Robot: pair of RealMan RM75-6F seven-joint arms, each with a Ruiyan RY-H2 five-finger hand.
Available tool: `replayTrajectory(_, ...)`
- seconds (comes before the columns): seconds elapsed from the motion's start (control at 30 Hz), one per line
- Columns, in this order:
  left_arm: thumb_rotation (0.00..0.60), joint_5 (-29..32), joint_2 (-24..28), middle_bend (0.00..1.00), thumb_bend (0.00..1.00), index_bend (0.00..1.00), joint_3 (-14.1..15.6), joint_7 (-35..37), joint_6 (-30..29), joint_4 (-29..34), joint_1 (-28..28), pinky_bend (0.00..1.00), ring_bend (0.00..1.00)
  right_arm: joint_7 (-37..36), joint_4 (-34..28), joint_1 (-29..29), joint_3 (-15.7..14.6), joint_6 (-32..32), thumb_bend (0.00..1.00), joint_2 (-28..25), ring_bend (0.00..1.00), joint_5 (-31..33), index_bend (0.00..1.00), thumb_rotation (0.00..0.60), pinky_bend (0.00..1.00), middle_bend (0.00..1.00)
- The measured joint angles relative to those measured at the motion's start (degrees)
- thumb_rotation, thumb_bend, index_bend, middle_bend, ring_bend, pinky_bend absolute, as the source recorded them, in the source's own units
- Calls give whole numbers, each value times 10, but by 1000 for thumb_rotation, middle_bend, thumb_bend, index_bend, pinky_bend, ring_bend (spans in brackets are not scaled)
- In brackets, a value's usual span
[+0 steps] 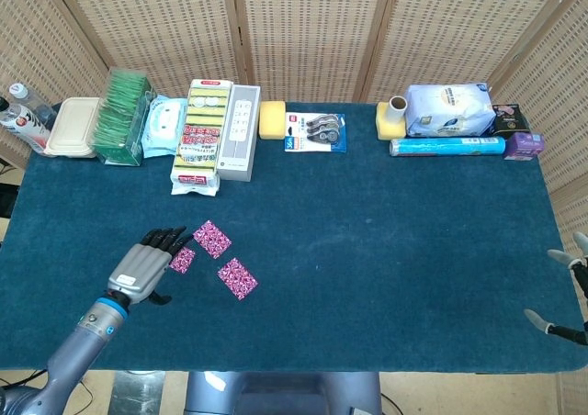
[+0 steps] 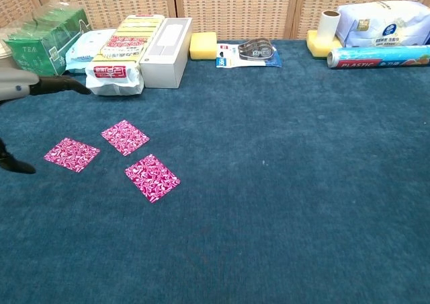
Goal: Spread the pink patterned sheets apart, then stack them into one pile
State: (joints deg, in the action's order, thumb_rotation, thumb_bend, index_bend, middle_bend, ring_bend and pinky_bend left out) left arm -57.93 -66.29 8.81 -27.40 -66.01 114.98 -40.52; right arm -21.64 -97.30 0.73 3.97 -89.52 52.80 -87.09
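Note:
Three pink patterned sheets lie flat and apart on the blue cloth at the left. One sheet (image 2: 72,155) is furthest left, a second sheet (image 2: 125,137) sits up and right of it, and a third sheet (image 2: 152,177) is nearest the front. In the head view they show as the left sheet (image 1: 183,260), the upper sheet (image 1: 212,239) and the lower sheet (image 1: 238,278). My left hand (image 1: 143,266) hovers raised just left of them, fingers spread, holding nothing. Only part (image 2: 62,84) of it shows in the chest view. My right hand (image 1: 565,291) shows only as fingertips at the far right edge.
Along the back edge stand a green tea box (image 2: 44,40), a wipes pack (image 2: 84,48), sponge packs (image 2: 121,52), a white box (image 2: 166,43), a yellow sponge (image 2: 203,46), tape packs (image 2: 246,52) and a plastic wrap roll (image 2: 378,56).

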Motion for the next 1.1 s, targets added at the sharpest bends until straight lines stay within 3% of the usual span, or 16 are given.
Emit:
replayTrajectory(0.33,600,-117,-5,0,49,0,25,87,-48,-59,91,49,0,6,-1,1,-1,-2,0,1,0,-2,205,600,0,0)
replayTrajectory(0.67,600,-158,-13,0,55,0,24,129,-64,-102,145,50,0,9,-3,1,0,-1,0,1,0,2,205,600,0,0)
replayTrajectory(1.1,600,-177,-12,0,75,0,-1,169,-38,-133,165,49,0,36,-8,-6,3,12,0,9,0,13,206,600,0,0)
